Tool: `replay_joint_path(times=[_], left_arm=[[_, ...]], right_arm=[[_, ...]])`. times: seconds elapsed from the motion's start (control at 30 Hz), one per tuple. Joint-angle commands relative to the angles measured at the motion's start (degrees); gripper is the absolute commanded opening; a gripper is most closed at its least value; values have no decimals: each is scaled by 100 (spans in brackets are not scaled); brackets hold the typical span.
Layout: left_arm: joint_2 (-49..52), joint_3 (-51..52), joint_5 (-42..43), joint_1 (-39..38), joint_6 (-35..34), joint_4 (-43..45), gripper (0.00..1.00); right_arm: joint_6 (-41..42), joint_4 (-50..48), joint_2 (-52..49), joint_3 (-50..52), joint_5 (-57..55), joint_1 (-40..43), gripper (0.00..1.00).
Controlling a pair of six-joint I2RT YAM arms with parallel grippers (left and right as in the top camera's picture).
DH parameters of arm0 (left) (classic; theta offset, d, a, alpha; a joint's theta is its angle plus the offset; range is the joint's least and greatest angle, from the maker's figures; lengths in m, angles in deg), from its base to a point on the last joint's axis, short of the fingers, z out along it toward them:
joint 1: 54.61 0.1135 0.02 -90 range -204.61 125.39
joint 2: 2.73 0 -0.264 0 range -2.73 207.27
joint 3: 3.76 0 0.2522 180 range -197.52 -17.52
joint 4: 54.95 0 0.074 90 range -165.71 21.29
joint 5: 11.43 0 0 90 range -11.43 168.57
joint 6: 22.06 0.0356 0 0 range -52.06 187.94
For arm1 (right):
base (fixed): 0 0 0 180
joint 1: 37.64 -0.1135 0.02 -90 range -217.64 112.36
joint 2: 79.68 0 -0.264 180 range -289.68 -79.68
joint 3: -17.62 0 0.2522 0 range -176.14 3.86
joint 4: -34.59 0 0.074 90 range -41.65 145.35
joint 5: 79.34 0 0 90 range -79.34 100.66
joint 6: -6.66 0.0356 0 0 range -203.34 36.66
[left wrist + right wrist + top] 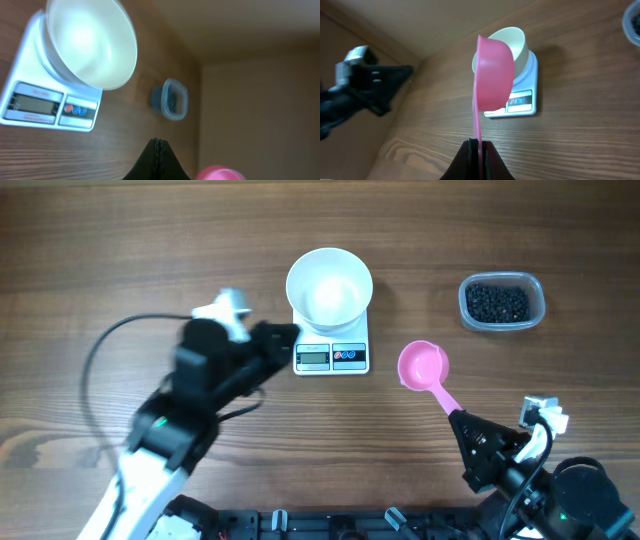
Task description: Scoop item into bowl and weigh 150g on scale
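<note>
- At the middle of the tabletop (100, 240) we see the scale (331, 357), with its grey display and three buttons facing the arms. The reading is too small for us to make out.
- On the scale's platform stands the bowl (329, 285), upright, its inside showing smooth white.
- Over to the right, well apart from the scale, sits a clear plastic tub (538, 302). The item (497, 301) lies inside it as a dark, glossy heap of small round beans.
- Our right tool (458, 418) is clamped on the handle of a pink scoop (423, 366). In the right wrist view the thin handle runs between the two fingers, and the cup stands out ahead of them.
- From overhead, the scoop's cup sits just right of the scale's front corner, between the scale and the tub and apart from both. Its mouth faces up and shows plain pink.
- The cup hangs well above the tabletop.
- Our left tool (288, 335) is closed and holds nothing. In the left wrist view its fingertips meet in a single dark point.
- From overhead, that tip lies just beside the scale's left edge, about level with the display. It does not touch the scale.
- On the left side a black cable (92, 370) loops over the tabletop beside the left arm.
</note>
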Motion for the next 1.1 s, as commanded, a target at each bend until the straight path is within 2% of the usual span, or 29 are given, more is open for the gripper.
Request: replay_joint_path(times=[0.0, 0.17, 0.33, 0.77, 1.07], left_arm=[[841, -11, -612, -785, 472, 282, 4], [1867, -70, -1731, -1690, 1357, 409, 4], [2653, -70, -2398, -2135, 2275, 835, 4], [3565, -70, -3239, -2072, 2881, 1510, 4], [3917, -70, -3257, -1974, 3560, 1567, 4]], right_arm=[[203, -7, 59, -79, -293, 15, 4], [234, -7, 59, -79, -400, 15, 4], [348, -7, 59, -79, -444, 15, 4], [422, -9, 59, -79, -470, 15, 5], [656, -11, 59, -79, -570, 15, 4]])
